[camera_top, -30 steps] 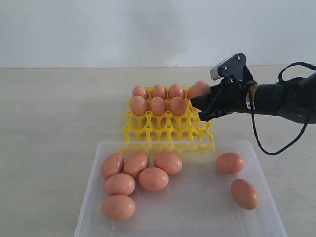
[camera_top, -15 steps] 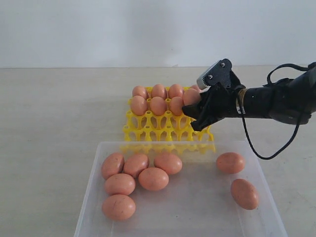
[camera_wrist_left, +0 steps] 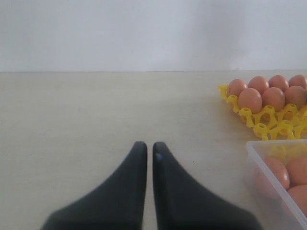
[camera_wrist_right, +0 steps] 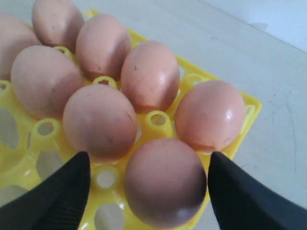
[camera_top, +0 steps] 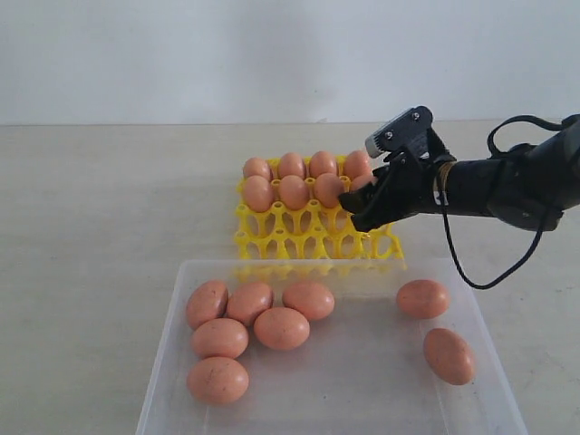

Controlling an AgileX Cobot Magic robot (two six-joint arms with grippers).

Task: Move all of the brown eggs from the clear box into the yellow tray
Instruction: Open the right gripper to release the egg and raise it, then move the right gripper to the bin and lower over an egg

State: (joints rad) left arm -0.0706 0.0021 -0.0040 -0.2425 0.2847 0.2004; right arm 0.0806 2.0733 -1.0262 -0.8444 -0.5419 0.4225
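The yellow tray (camera_top: pixel 299 243) holds several brown eggs (camera_top: pixel 293 192) in its two far rows. My right gripper (camera_top: pixel 362 195) is at the tray's right side. In the right wrist view it (camera_wrist_right: pixel 147 160) stands open, its fingers on either side of an egg (camera_wrist_right: pixel 165 184) that sits in a corner-side cup next to another egg (camera_wrist_right: pixel 209 115). A small gap shows on both sides of that egg. The clear box (camera_top: pixel 172 353) in front holds several more brown eggs (camera_top: pixel 282 328). My left gripper (camera_wrist_left: pixel 146 146) is shut and empty above bare table, left of the tray (camera_wrist_left: pixel 268 125).
The tray's two near rows of cups (camera_top: pixel 313 245) are empty. Two eggs (camera_top: pixel 423 298) lie apart at the box's right side. A black cable (camera_top: pixel 471 263) hangs from the right arm beside the tray. The box corner (camera_wrist_left: pixel 268 153) lies to the right of my left gripper.
My right gripper carried an egg left and down into a tray cup, then its fingers spread off it. The tray shifted slightly to the right. The eggs in the box have not moved.
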